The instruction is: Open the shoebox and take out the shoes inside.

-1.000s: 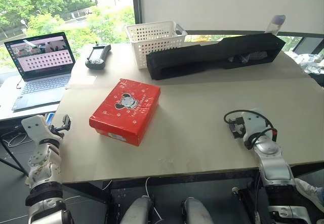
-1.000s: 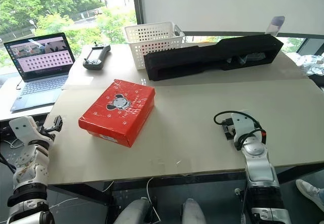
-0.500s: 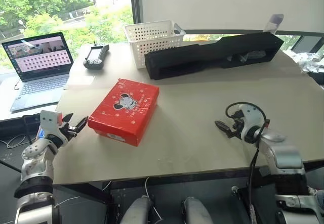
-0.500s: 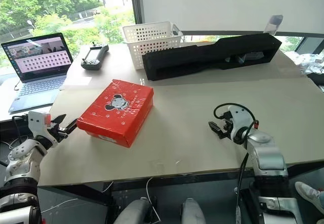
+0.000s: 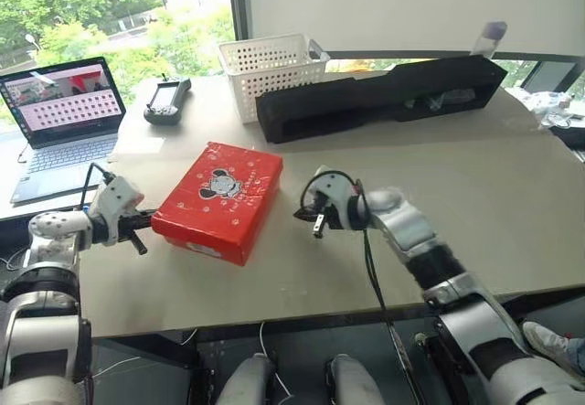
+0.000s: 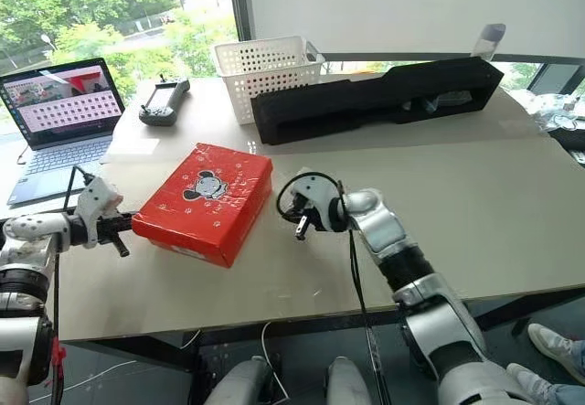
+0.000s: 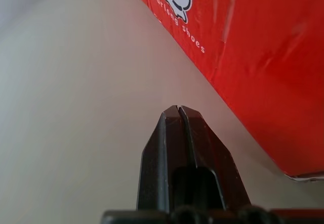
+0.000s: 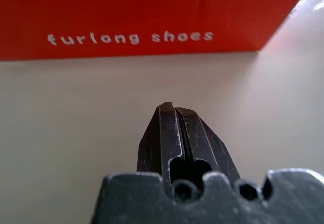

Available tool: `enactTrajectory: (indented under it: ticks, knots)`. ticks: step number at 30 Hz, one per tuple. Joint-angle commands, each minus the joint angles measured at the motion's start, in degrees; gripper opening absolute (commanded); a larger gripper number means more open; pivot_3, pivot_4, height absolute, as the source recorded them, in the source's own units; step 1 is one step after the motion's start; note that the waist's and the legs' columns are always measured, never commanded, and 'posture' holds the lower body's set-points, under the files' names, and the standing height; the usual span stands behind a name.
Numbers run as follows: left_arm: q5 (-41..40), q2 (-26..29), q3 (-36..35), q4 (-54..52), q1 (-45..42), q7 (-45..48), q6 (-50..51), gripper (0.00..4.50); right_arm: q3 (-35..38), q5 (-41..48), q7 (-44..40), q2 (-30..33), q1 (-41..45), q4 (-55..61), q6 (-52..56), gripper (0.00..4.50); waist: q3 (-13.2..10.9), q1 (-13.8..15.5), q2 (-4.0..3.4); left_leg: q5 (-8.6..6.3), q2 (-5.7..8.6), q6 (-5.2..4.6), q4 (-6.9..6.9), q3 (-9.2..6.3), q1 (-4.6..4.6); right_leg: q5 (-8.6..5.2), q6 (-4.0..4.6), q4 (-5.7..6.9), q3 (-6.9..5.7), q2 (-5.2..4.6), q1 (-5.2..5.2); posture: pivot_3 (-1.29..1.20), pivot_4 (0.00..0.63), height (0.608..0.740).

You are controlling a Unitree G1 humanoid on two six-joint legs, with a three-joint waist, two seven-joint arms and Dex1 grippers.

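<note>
Jaws together on both grippers, flanking the closed shoebox (image 5: 219, 199) with bare table (image 5: 457, 195) beyond.

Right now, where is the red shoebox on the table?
The shoebox lies closed on the table's left half, between the left gripper and right gripper, in front of the white basket.

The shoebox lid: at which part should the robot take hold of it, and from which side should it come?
Probably at the lid's lower edge on a long side. The shoebox lies closed and flat on the table, the shut left gripper and right gripper flanking it. Which long side bears the hinge I cannot tell; try lifting from the right gripper's side.
</note>
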State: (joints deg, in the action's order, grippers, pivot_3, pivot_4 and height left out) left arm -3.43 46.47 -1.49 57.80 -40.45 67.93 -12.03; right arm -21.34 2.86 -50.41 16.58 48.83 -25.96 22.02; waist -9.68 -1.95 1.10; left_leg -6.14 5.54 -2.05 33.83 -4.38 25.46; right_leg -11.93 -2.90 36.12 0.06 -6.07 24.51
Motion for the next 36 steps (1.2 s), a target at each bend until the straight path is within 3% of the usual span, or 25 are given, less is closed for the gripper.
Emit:
enactTrajectory:
  ticks: [1, 6, 10, 14, 20, 25, 30, 36]
  knots:
    - [0.6, -1.6, 1.4, -2.1, -1.1, 2.5, -1.7, 0.00, 0.7, -1.8, 2.1, -3.1, 3.2, -4.4, -3.7, 0.02, 0.0, -0.1, -0.01, 0.00, 0.00, 0.01, 0.01, 0.00, -0.01, 0.02, 0.03, 0.00, 0.01, 0.02, 0.05, 0.00, 0.150, 0.738]
    - [0.9, -5.5, 4.0, -8.8, -0.2, 5.0, -1.3, 0.00, 1.0, -3.5, 3.7, -7.3, 6.3, -10.7, -6.5, 0.02, 0.0, 0.0, -0.03, 0.03, 0.00, 0.05, 0.02, 0.00, -0.01, 0.08, 0.08, 0.08, 0.04, 0.10, 0.13, 0.00, 0.150, 0.738]
    - [0.2, -7.7, 4.7, -13.4, 0.2, 5.3, 0.1, 0.00, 2.5, -4.6, 3.8, -6.2, 7.2, -13.8, -8.3, 0.02, 0.0, 0.3, -0.03, 0.04, 0.03, 0.06, 0.02, 0.00, -0.06, 0.14, 0.07, 0.07, 0.08, 0.11, 0.10, 0.00, 0.150, 0.738]
    - [-0.3, -11.4, 6.1, -19.2, 1.1, 4.7, 1.7, 0.00, 4.0, -5.8, 1.8, 0.4, 5.9, -12.8, -8.5, 0.02, 0.0, 0.8, -0.06, 0.04, 0.03, 0.06, 0.02, 0.00, -0.06, 0.14, 0.07, 0.07, 0.09, 0.12, 0.11, 0.00, 0.150, 0.738]
    - [-0.3, -19.8, 7.8, -24.4, 1.3, -0.1, 4.7, 0.00, 5.7, -5.8, -5.6, 14.3, -2.4, -2.3, -6.2, 0.02, 0.0, 1.4, -0.09, 0.04, 0.10, 0.05, 0.06, 0.01, 0.03, 0.14, 0.04, 0.03, 0.09, 0.10, -0.12, 0.00, 0.150, 0.738]
    - [0.3, -25.3, 8.9, -24.7, 1.7, -3.9, 5.5, 0.00, 9.5, -4.9, -5.5, 20.1, -6.9, 1.6, -3.7, 0.02, 0.0, 1.0, -0.10, 0.05, 0.06, 0.03, 0.14, 0.02, 0.00, 0.12, 0.00, 0.00, 0.06, 0.07, -0.24, 0.00, 0.150, 0.738]
    - [0.8, -27.0, 9.8, -23.8, 2.6, -5.5, 5.2, 0.00, 12.4, -4.6, -2.9, 20.5, -8.3, 0.6, -2.5, 0.02, 0.0, 0.6, -0.10, 0.05, 0.00, 0.01, 0.16, 0.05, -0.07, -0.14, -0.43, 0.00, 0.10, 0.04, -0.29, 0.00, 0.150, 0.738]
    - [0.2, -23.7, 8.9, -27.8, 5.7, -5.5, 7.0, 0.00, 12.8, -3.9, -2.9, 20.1, -8.4, 0.6, -2.6, 0.02, 0.0, 0.7, -0.10, 0.05, 0.01, 0.01, 0.19, 0.07, -0.07, -0.09, -0.36, 0.00, 0.13, 0.04, -0.28, 0.00, 0.150, 0.738]
